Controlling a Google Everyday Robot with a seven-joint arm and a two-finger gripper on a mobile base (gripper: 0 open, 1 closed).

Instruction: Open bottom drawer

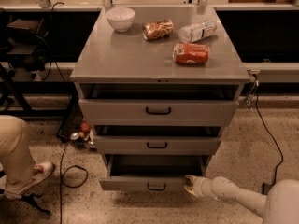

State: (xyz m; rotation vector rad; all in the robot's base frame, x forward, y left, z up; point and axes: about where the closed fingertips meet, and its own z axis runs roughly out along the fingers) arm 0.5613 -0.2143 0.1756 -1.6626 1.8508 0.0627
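The grey metal cabinet (159, 62) has three drawers, all pulled out partly. The bottom drawer (145, 183) is the lowest, with a shallow front and a small black bar handle (156, 187) at its centre; it stands out furthest and its dark inside shows. My white arm comes in from the lower right. My gripper (188, 183) is at the right end of the bottom drawer's front panel, touching its upper right corner, to the right of the handle.
On the cabinet top lie a white bowl (120, 18), a brown-gold can, a clear plastic bottle (198, 31) and a red can (191, 53). A person's leg and shoe (28, 174) are at the left. Cables run across the floor (70, 171).
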